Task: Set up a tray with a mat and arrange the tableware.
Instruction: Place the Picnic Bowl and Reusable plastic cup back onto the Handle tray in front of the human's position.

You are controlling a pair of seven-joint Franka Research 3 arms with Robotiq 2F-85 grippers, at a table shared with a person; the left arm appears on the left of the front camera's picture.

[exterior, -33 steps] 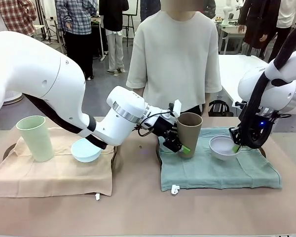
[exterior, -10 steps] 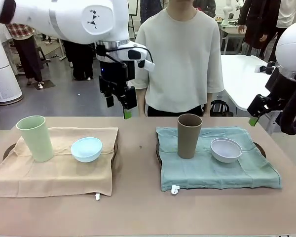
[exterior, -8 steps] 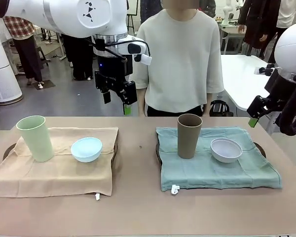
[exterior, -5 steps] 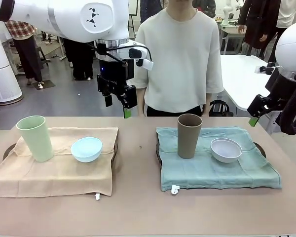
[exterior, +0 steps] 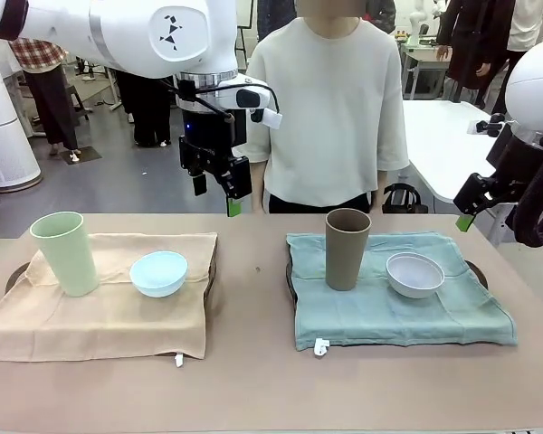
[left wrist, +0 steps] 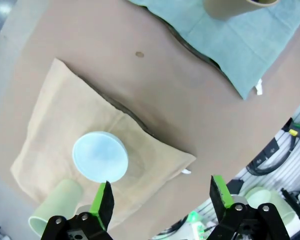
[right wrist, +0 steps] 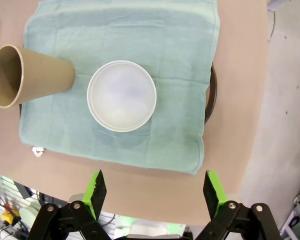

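A: The tableware sits in two pairs on the table (exterior: 253, 380). Take the tan-brown cup (exterior: 347, 249) as the landmark: tall, handleless, matte, wider at the rim, standing upright on a teal mat (exterior: 398, 307).

B: And what is just beside it?

A: The white bowl (exterior: 414, 274), small and shallow, on the same mat, on the side towards the robot's right. A dark tray edge (exterior: 475, 269) peeks out from under that mat beyond the bowl.

B: The other pair?

A: Well apart from the tan-brown cup, towards the robot's left, a beige mat (exterior: 109, 312) carries the light blue bowl (exterior: 158, 273), and farther out the pale green cup (exterior: 64, 253), upright, same tapered shape as the brown one.

B: The arms?

A: The left gripper (exterior: 215, 192) hangs high above the table, behind the beige mat, its fingers (left wrist: 104, 200) spread wide and holding nothing. The right gripper (right wrist: 154, 192) is raised past the white bowl's side of the cup, fingers (right wrist: 96, 190) likewise parted and empty.

B: Anyone else?

A: A person (exterior: 330, 99) in a pale shirt stands at the far side, right behind the tan-brown cup.
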